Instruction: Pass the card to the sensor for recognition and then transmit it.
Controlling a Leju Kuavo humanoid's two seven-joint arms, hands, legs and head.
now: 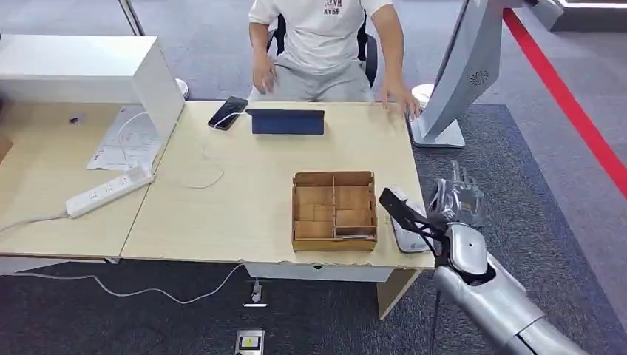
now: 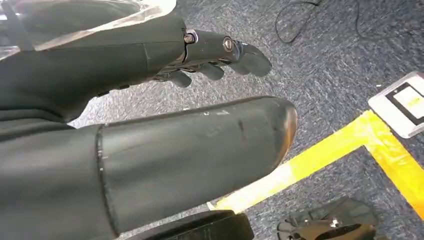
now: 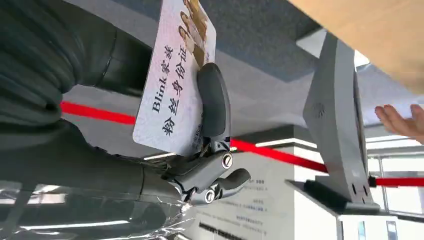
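**One card held at the worktop's right edge**

One white plastic card with printed characters and photos point(image 3: 175, 85) is pinched in the right hand point(image 1: 455, 203), a dark finger point(image 3: 214, 100) pressed on its face. The hand sits just off the right edge of the pale wooden worktop point(image 1: 244, 207), beside a white flat sensor pad point(image 1: 408, 225) at the near right corner. The left hand point(image 2: 150, 145) points at grey carpet point(image 2: 325, 75), fingers lightly curled, holding nothing. Left of the pad: brown cardboard divided tray point(image 1: 334, 211). Farther back: dark blue tablet point(image 1: 287, 122), black phone point(image 1: 228, 112). Beyond, a seated person in a white T-shirt point(image 1: 325, 37), one hand point(image 1: 399, 100) on the far edge, by a grey slanted kiosk stand point(image 1: 466, 70).
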